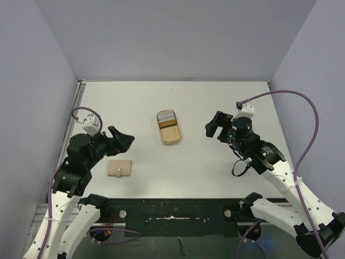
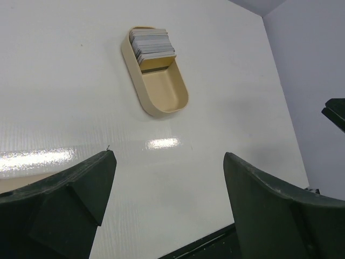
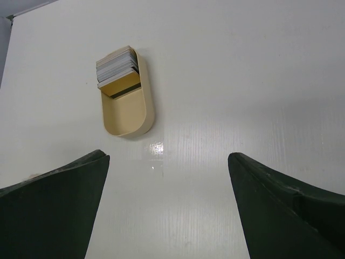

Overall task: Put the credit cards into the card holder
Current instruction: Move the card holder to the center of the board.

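tray (image 1: 171, 136): tan, mid-table (image 1: 215, 167)
credit cards (image 1: 166, 115): stacked in the tray's far end
card holder (image 1: 119, 168): closed, lying flat near the left gripper (image 1: 124, 139)

The top view looks steeply down from above and behind the arm bases, over the whole smooth white table (image 1: 215, 172). The wrist views sit low, each looking forward between its own gripper's two dark fingers (image 2: 64, 199). All three share the tan oval raised-rim tray (image 1: 171, 137), which lies upper left of centre in both wrist frames.

Glossy white table (image 1: 178, 172). Tan oval plastic tray (image 2: 164, 97); stacked thin plastic cards (image 2: 152, 44) grey-white, one gold, dark stripe. Tan leather-like wallet (image 1: 119, 168).
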`<action>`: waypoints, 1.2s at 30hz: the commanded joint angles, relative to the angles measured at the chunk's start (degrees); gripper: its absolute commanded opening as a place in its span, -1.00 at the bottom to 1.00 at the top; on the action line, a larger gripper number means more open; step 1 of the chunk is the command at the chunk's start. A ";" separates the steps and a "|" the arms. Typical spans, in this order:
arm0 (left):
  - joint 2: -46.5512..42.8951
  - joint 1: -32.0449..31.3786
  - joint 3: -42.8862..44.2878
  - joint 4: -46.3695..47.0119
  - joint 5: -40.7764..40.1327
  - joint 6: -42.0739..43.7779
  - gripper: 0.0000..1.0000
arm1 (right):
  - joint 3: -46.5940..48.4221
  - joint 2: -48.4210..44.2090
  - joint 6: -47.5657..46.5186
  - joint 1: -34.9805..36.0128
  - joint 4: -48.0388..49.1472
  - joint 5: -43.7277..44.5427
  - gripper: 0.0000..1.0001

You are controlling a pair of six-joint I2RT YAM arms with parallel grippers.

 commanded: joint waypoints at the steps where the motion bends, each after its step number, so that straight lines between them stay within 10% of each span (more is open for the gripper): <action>1: -0.30 0.27 0.65 0.30 -4.48 0.34 0.64 | 0.35 -1.19 -0.13 -0.43 2.66 -0.35 0.95; 18: 14.57 0.38 -5.69 -10.63 -29.32 -19.21 0.57 | -0.50 -2.54 -0.94 -0.39 1.69 -0.22 0.95; 36: 22.90 -0.77 -20.21 6.04 -18.49 -28.84 0.48 | 0.09 -1.37 -0.20 -0.41 -2.86 2.29 0.95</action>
